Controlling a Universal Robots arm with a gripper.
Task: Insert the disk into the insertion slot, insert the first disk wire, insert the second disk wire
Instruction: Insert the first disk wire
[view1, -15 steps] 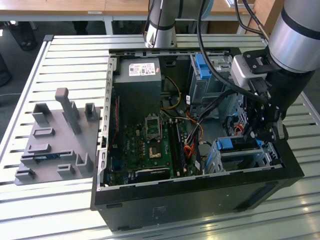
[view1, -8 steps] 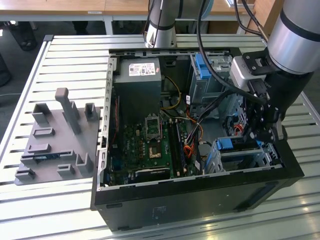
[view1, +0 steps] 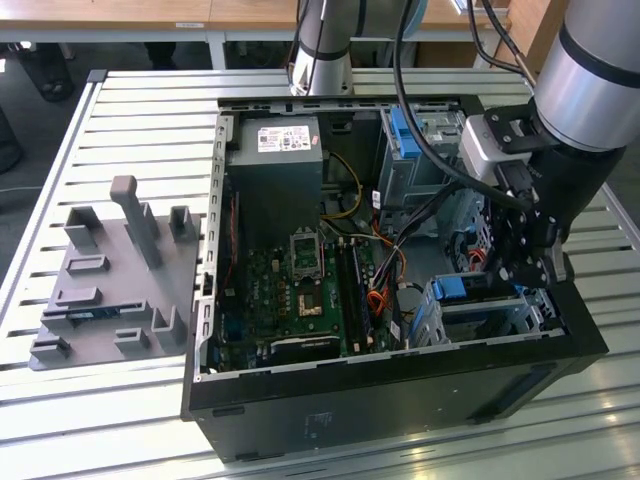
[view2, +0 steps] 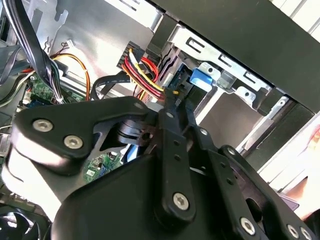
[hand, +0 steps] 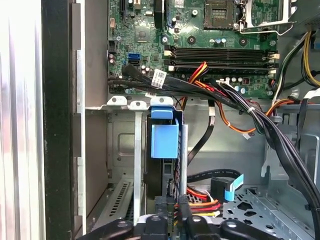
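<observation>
The gripper (hand: 171, 214) has its jaws drawn close on what looks like the plug of the red, yellow and black disk wire (hand: 202, 205), at the disk's end. The disk (hand: 164, 142) sits in the insertion slot (hand: 121, 150), in the near corner of the computer case (view1: 400, 390) on the exterior view's right. The wire is probably limp and its 1 plug stiff and fragile, so the plug body is the place to grip.

Bright even light, glare washing out the slatted table (hand: 20, 100) edge, dimmer inside the computer case (view1: 400, 400)
</observation>
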